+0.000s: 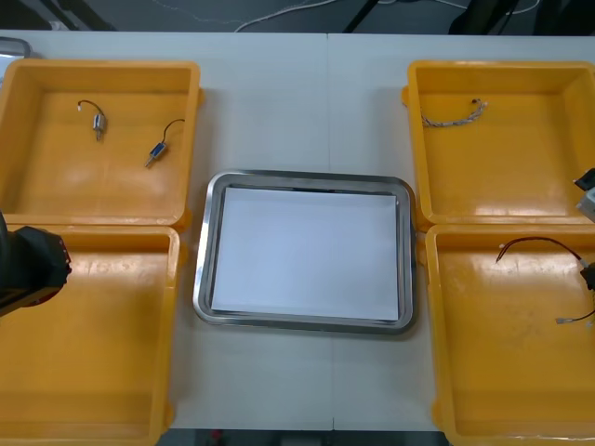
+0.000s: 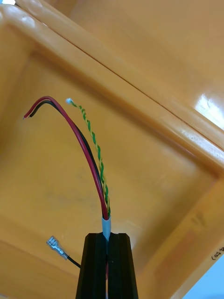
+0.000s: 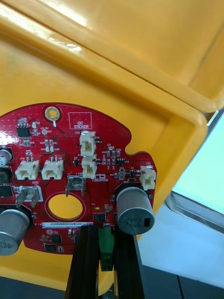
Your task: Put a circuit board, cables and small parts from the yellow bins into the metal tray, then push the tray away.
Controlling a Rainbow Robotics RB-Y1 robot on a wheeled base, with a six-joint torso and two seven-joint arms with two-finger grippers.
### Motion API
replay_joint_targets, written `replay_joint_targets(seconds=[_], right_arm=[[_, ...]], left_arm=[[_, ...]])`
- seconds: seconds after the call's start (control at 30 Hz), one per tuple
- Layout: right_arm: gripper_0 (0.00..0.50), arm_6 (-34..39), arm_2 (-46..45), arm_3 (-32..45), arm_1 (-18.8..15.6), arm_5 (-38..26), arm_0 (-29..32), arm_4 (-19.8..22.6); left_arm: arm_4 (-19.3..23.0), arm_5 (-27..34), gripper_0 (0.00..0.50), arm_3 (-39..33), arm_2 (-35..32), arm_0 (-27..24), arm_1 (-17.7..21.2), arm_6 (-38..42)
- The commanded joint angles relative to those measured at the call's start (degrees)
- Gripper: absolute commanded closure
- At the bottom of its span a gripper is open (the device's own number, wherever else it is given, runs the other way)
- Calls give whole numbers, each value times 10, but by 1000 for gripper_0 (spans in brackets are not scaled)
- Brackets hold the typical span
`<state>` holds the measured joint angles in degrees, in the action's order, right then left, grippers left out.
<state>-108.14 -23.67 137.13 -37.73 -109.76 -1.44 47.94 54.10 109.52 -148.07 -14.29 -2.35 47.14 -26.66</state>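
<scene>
A round red circuit board (image 3: 70,177) is clamped at its edge, by a green connector, in my left gripper (image 3: 103,252), over the near left yellow bin (image 3: 154,107). My left arm (image 1: 33,265) shows at the table's left edge. My right gripper (image 2: 107,243) is shut on the middle of a cable (image 2: 91,154) made of red, black and twisted yellow-green wires. It is above the near right bin (image 1: 502,372), where the cable (image 1: 535,243) runs toward the right edge. The metal tray (image 1: 206,279), white inside, lies between the bins.
The far left bin (image 1: 56,195) holds two small metal parts (image 1: 98,123) (image 1: 156,153) with thin wires. A twisted cable (image 1: 456,116) lies in the far right bin. A black wire with a metal terminal (image 2: 56,244) lies beside my right fingers. The tray's corner (image 3: 191,210) is just past the board.
</scene>
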Motion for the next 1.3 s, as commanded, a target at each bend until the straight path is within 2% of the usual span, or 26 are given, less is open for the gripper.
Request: replay_joint_targets(seconds=[0.03,0.3,0.43,0.6,0.8,1.0,1.3], right_arm=[[500,-4,-11,32,0,-2,-34,15],[500,18,0,45,-3,-2,-69,46],[500,72,16,47,-11,-2,-71,65],[500,137,50,52,-26,-2,-75,58],[500,213,88,52,-46,-2,-81,51],[500,301,115,45,-55,-2,-88,51],[500,322,115,29,-59,-2,-90,55]], left_arm=[[44,5,500,16,-4,-50,37,-10],[34,5,500,34,99,-116,64,47],[36,5,500,56,150,-161,69,78],[32,5,500,89,225,-226,69,117],[25,5,500,128,311,-306,51,166],[25,5,500,178,381,-384,12,187],[29,5,500,260,487,-494,-61,240]])
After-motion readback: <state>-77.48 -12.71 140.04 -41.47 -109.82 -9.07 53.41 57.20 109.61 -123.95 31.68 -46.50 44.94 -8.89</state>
